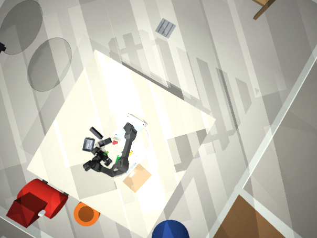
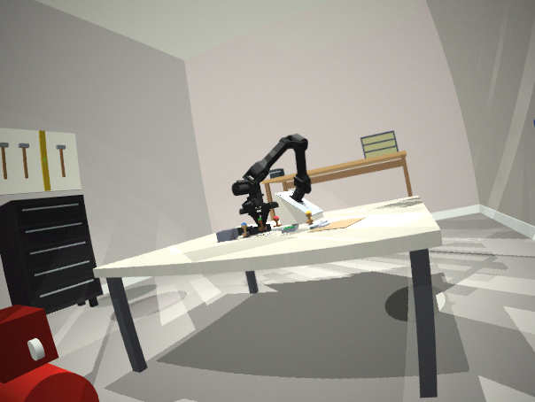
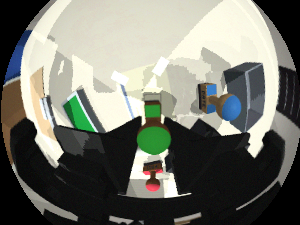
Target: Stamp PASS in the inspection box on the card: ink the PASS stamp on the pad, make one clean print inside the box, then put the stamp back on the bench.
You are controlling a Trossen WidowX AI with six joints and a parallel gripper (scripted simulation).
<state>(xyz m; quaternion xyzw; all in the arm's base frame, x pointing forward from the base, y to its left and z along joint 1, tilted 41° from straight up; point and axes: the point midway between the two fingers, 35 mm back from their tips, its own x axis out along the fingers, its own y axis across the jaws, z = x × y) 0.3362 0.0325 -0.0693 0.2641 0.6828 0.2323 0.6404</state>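
Note:
My gripper [image 1: 106, 154] [image 2: 261, 222] [image 3: 152, 120] is shut on the stamp with the green knob [image 3: 154, 140] [image 2: 260, 220]. The knob faces the wrist camera and the stamp's block points away from it, low over the bench. Whether its face touches anything is hidden. The green ink pad [image 3: 80, 112] [image 1: 118, 159] [image 2: 290, 228] lies open to the left in the wrist view. A pale yellowish patch [image 3: 137, 75], perhaps the card, shows beyond the stamp between two small white pieces. Its box and any print cannot be made out.
A blue-knobbed stamp [image 3: 229, 107] [image 2: 244, 226] and a grey box [image 3: 239, 86] [image 1: 88, 144] stand right in the wrist view. A red-knobbed stamp [image 3: 153, 185] [image 1: 115, 142] is between the fingers' bases in view. A yellow-knobbed stamp [image 2: 308, 214] and tan sheet [image 1: 141, 179] are farther off.

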